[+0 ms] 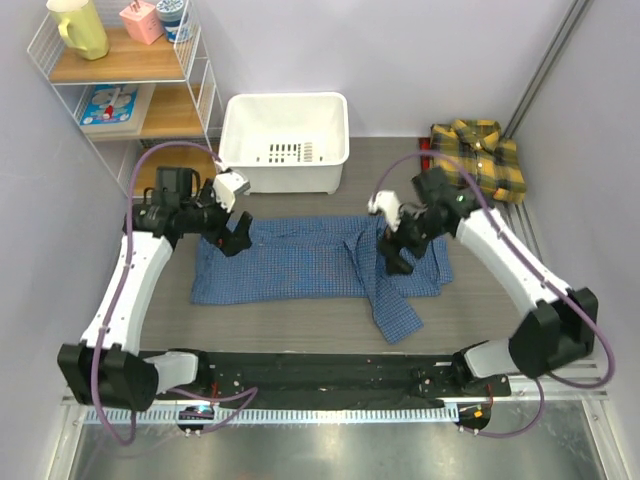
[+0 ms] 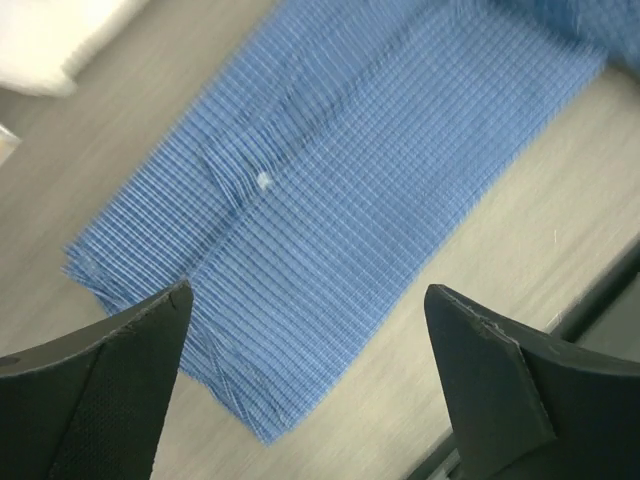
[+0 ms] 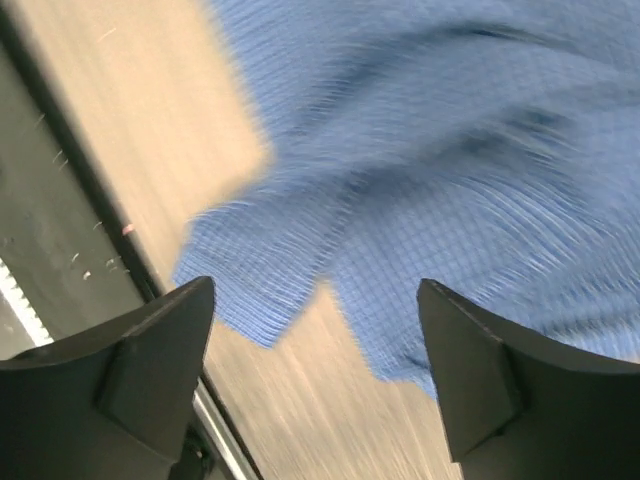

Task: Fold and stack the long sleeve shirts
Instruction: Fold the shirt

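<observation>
1. The plaid shirt is sitting folded at the far R corner of the tabletop, well apart from the arms. That one is looking done, w/ nothing stacked on it yet.
2. The blue shirt is lying across the middle of the tabletop, just in front of the white basket. Its L part is lying flat as a long band. Its R part is bunching up in creases, & one sleeve is trailing out toward the near edge.
3. Judging by that, the blue shirt is prob. about halfway folded. The loose sleeve is waiting to be tucked in, the band is needing at least one more fold, & the stacking w/ the plaid shirt is not yet done.
4. The left claw is hanging over the L end of the blue shirt. Its fingers are spread wide & nothing is sitting btwn them. The cloth is showing below the tips; they are not touching it.
5. The right claw is hanging over the bunched R part, near the sleeve's root. It is also gaping wide & carrying nothing. Its wrist view is blurring, but the tips are not touching cloth.
</observation>
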`<state>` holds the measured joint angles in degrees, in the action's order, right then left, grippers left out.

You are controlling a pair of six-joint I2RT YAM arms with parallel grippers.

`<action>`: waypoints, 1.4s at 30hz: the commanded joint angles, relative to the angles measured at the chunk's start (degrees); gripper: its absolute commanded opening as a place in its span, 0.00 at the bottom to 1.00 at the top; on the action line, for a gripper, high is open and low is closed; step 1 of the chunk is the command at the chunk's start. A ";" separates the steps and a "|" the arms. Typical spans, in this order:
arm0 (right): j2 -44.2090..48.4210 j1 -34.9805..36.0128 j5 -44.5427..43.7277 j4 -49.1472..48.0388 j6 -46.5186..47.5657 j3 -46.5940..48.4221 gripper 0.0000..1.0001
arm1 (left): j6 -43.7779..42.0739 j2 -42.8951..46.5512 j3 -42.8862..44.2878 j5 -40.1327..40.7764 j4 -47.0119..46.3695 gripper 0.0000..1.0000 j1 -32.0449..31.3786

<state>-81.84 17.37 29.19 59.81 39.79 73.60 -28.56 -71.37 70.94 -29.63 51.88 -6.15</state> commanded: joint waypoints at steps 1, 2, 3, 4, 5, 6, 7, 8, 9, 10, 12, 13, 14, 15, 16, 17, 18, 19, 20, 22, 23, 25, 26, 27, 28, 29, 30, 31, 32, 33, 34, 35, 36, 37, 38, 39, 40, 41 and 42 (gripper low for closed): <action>10.28 13.99 -10.09 -6.09 -0.08 -12.76 0.91 | 11.67 9.83 -3.51 -2.46 -14.74 1.00 -0.09; 13.43 16.27 -10.38 -7.15 2.46 -14.96 0.92 | 12.64 11.85 -6.22 -2.54 -16.70 1.00 -0.09; 18.34 19.69 -10.82 -8.21 9.45 -19.16 0.94 | 14.74 14.13 -7.99 -2.37 -18.81 1.00 -0.17; 20.82 21.38 -10.91 -9.18 13.60 -21.03 0.95 | 15.19 17.55 -9.31 -3.41 -21.09 1.00 -0.18; 22.33 22.53 -11.08 -9.01 18.87 -22.61 0.96 | 14.76 18.89 -10.20 -4.29 -20.85 1.00 -0.09; 24.43 23.67 -11.00 -8.58 23.44 -25.06 0.97 | 13.63 19.69 -10.73 -5.43 -19.89 1.00 -0.17; 25.23 25.07 -10.74 -7.61 33.67 -26.04 0.97 | 12.66 19.78 -10.47 -6.75 -18.41 1.00 -0.18; 25.85 25.52 -9.51 -7.52 38.12 -26.92 0.98 | 11.86 19.43 -9.77 -8.85 -13.69 1.00 -0.18; 26.29 26.05 -8.98 -7.26 42.34 -28.33 1.00 | 11.07 18.91 -8.46 -9.65 -11.73 1.00 -0.18; 26.04 27.10 -8.37 -6.90 51.09 -28.86 1.00 | 10.72 18.29 -7.75 -10.18 -9.54 1.00 -0.18; 24.55 28.25 -7.31 -6.47 58.08 -28.87 1.00 | 9.84 16.19 -6.35 -12.55 -3.56 1.00 -0.18; 21.75 29.29 -6.87 -3.85 64.38 -28.26 1.00 | 9.49 15.66 -5.29 -13.00 -2.06 1.00 -0.18; 20.16 29.65 -6.17 -2.00 68.10 -26.51 1.00 | 9.22 14.87 -5.02 -13.87 -0.83 1.00 -0.18; 18.58 30.18 -6.34 0.02 71.10 -25.62 1.00 | 9.22 14.60 -4.93 -14.14 1.54 1.00 -0.18; 15.08 30.79 -6.77 3.35 73.56 -24.92 1.00 | 9.22 14.34 -4.93 -14.32 2.34 1.00 -0.18; 13.57 32.02 -7.73 5.12 78.37 -24.22 0.98 | 9.48 14.51 -5.10 -14.49 3.05 1.00 -0.18; 11.90 32.55 -9.40 7.58 80.08 -23.08 0.98 | 9.66 14.68 -5.28 -14.84 3.58 1.00 -0.18; 10.75 32.99 -10.63 8.38 81.83 -22.81 0.98 | 10.01 15.03 -5.54 -14.85 3.58 1.00 -0.18; 8.65 33.78 -11.95 8.91 84.72 -22.72 0.97 | 10.79 15.47 -6.33 -14.85 3.32 1.00 -0.18; 7.06 34.49 -14.94 8.13 86.85 -22.89 0.97 | 12.11 17.05 -7.21 -14.76 1.57 1.00 -0.18; 5.31 34.84 -15.56 7.87 87.56 -22.63 0.96 | 13.43 17.58 -8.17 -14.76 1.13 1.00 -0.18; 3.37 36.07 -17.22 8.04 87.83 -22.10 0.95 | 14.31 18.81 -8.88 -14.67 -0.10 1.00 -0.18; 2.57 36.42 -17.85 7.95 87.65 -22.10 0.94 | 14.75 19.16 -9.15 -14.76 -0.20 1.00 -0.18; 1.17 36.86 -18.46 7.60 87.65 -22.45 0.93 | 15.11 19.34 -9.41 -14.76 -0.20 1.00 -0.18; 0.81 36.95 -19.69 6.12 87.74 -22.97 0.93 | 15.20 19.78 -9.50 -14.58 -0.28 1.00 -0.18; 0.46 36.95 -20.39 4.89 87.91 -24.81 0.92 | 15.37 19.87 -9.50 -14.41 -0.29 1.00 -0.18; -0.15 37.04 -21.10 1.31 88.00 -25.95 0.91 | 15.29 20.04 -9.50 -14.32 -0.37 1.00 -0.18; -0.42 37.04 -22.41 -0.29 88.00 -26.92 0.89 | 15.20 20.31 -9.50 -13.97 -0.20 1.00 -0.18; -0.86 37.04 -22.86 -1.44 88.00 -28.33 0.83 | 15.11 20.48 -9.50 -13.36 -0.02 1.00 -0.18; -1.30 37.04 -23.04 -2.84 87.57 -28.69 0.79 | 14.76 20.75 -9.59 -13.09 0.07 1.00 -0.18; -2.00 37.04 -23.21 -3.47 86.08 -29.04 0.74 | 14.24 20.92 -9.68 -12.74 0.15 1.00 -0.18; -2.09 37.13 -23.56 -4.17 85.20 -29.74 0.62 | 13.97 21.01 -9.59 -12.13 0.15 1.00 -0.18; -2.01 37.13 -23.83 -5.39 84.84 -30.18 0.55 | 13.88 21.10 -9.59 -11.95 0.15 1.00 -0.18; -0.96 37.04 -23.48 -5.93 83.79 -30.53 0.48 | 13.70 21.01 -9.50 -11.77 -0.11 1.00 -0.18; -0.25 37.13 -22.26 -6.28 83.61 -30.71 0.33 | 13.70 21.10 -9.50 -11.68 -0.28 1.00 -0.18; 0.62 37.04 -21.38 -6.37 83.35 -30.54 0.22 | 13.70 20.93 -9.33 -11.68 -0.72 1.00 -0.18; 1.50 37.13 -19.98 -6.46 82.82 -30.19 0.09 | 13.70 20.75 -9.33 -11.68 -1.07 1.00 -0.18; 3.34 37.13 -18.74 -6.55 81.51 -29.05 0.01 | 13.88 20.23 -9.24 -11.94 -1.51 1.00 -0.18; 3.97 37.04 -16.82 -6.46 80.54 -28.26 0.01 | 13.88 19.87 -9.24 -12.55 -2.30 1.00 -0.18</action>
<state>-82.21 54.08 7.57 55.18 113.62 43.59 -14.98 -51.09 61.45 -41.56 52.49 -6.26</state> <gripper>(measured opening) 0.069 0.996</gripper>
